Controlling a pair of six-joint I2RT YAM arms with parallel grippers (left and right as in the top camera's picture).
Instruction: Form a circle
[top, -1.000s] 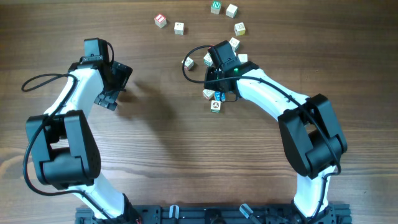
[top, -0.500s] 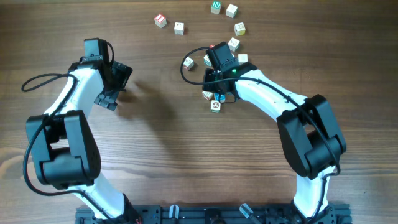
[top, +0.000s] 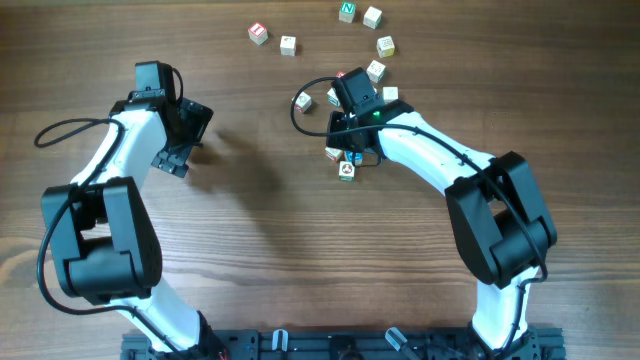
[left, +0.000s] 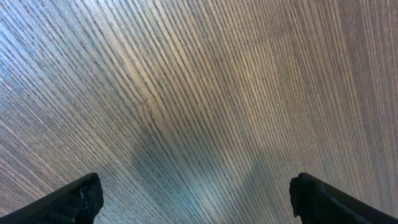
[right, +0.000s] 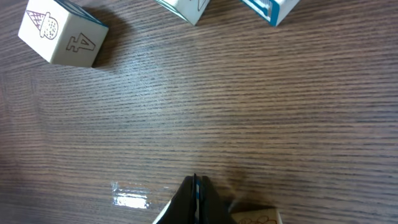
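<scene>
Several small pale wooden cubes lie loose at the table's far middle, in no closed circle: a red-faced one (top: 259, 33), a green one (top: 347, 11), and others running down in an arc past one (top: 385, 46) to a low cluster with a blue-faced cube (top: 352, 156). My right gripper (top: 347, 130) points down among them, just above that cluster. In the right wrist view it (right: 194, 190) is shut on nothing, with a cube (right: 255, 216) beside its tip. A cube marked 4 (right: 62, 34) lies further off. My left gripper (top: 188, 138) stands open over bare wood (left: 199, 199).
The wood-grain table (top: 250, 230) carries only the cubes and both arms. The right arm's black cable (top: 300, 105) loops beside a cube (top: 305, 100). The arm bases sit on a black rail (top: 330, 345) at the near edge.
My right wrist has shifted slightly toward the near edge among the cubes. The cubes and the left arm have not moved.
</scene>
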